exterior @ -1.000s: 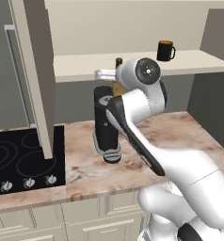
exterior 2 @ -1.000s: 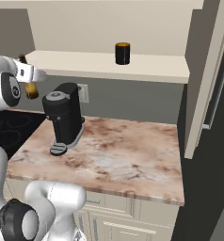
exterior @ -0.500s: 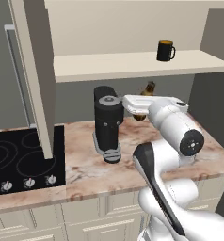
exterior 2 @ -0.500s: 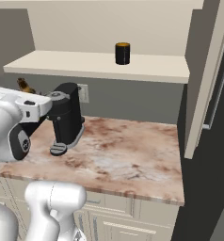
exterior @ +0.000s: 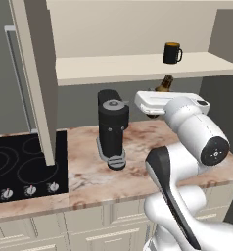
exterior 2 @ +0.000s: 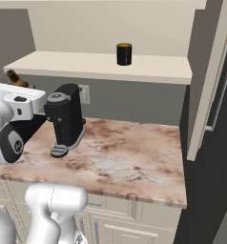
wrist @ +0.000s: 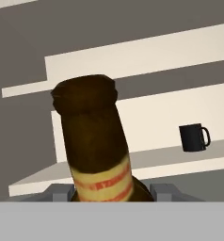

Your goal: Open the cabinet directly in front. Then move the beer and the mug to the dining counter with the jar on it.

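Beer (wrist: 96,150) clenched in jaws, off the shelf (exterior: 138,66), now carried slightly higher at centre right in left base view versus a second ago. Mug (exterior: 172,52) alone on shelf, upper right. Beer half done; mug next.

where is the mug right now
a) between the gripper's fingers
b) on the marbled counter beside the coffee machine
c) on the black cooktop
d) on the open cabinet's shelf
d: the mug stands upright on the pale shelf of the cabinet, while the gripper below it is closed on the beer, not on the mug.
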Tool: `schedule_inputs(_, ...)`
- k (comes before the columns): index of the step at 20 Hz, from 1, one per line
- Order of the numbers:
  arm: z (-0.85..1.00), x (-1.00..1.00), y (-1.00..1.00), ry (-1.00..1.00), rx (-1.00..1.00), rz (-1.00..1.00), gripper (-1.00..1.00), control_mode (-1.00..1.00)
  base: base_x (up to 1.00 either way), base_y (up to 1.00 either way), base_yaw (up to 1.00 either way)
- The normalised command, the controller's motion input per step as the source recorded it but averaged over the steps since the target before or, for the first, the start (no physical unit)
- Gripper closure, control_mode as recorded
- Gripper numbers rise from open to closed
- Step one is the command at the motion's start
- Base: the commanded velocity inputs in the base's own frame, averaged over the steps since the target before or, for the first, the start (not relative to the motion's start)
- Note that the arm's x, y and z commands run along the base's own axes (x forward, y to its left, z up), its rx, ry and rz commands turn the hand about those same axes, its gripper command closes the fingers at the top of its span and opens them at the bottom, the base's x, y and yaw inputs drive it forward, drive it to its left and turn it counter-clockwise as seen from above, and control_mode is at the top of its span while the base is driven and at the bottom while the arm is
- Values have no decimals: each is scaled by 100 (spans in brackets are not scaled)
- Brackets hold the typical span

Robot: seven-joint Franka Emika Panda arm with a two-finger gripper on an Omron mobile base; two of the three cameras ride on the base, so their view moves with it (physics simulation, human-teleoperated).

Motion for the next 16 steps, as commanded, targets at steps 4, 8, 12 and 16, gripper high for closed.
schedule_inputs(4, 0, 0, 0, 0, 0, 0, 100, -100, 0, 0, 0)
schedule_inputs(8, 0, 0, 0, 0, 0, 0, 100, -100, 0, 0, 0)
schedule_inputs(12, 0, 0, 0, 0, 0, 0, 100, -100, 0, 0, 0)
schedule_inputs(16, 0, 0, 0, 0, 0, 0, 100, -100, 0, 0, 0)
